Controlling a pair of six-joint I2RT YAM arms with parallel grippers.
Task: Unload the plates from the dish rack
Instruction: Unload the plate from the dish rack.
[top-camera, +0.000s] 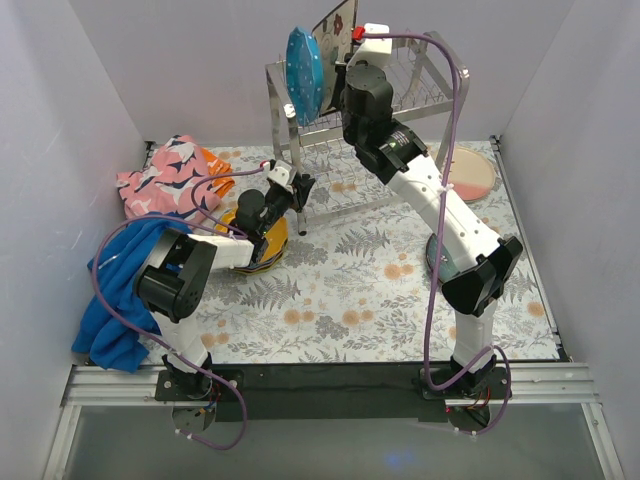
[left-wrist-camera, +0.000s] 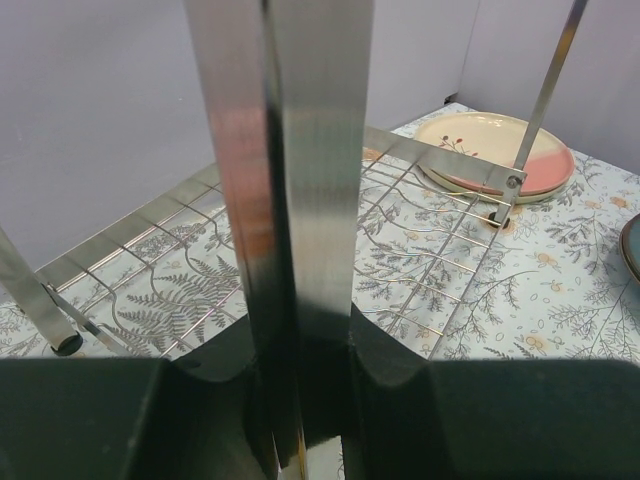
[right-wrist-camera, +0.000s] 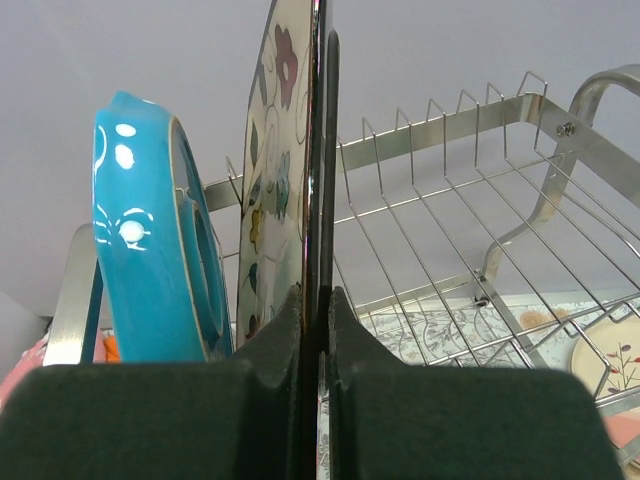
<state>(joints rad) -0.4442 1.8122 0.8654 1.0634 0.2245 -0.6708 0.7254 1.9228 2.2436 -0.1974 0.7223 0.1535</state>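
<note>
Where the two arms are bolted at the near edge of the table, a blue cloth lies bunched at the left side. A little farther, under the left forearm, an orange plate lies flat on top of a low stack; I cannot tell how many plates are below it. On the right, a dark teal plate lies on the table, partly hidden by the right arm.

The left gripper reaches the front left leg of the dish rack low down. Its fingers press the flat chrome leg from both sides, so it is clamped on the rack. Beyond the lower shelf of the rack, a cream and pink plate lies flat on the table, just beside the right legs. A pink patterned cloth lies at the far left, near the wall.

On the upper tier, two plates stand upright in the slot wires at the left end. The teal dotted plate stands outermost, and the square floral plate stands just beside it. The right gripper is closed on the edge of the square floral plate, with one finger on each face.
</note>
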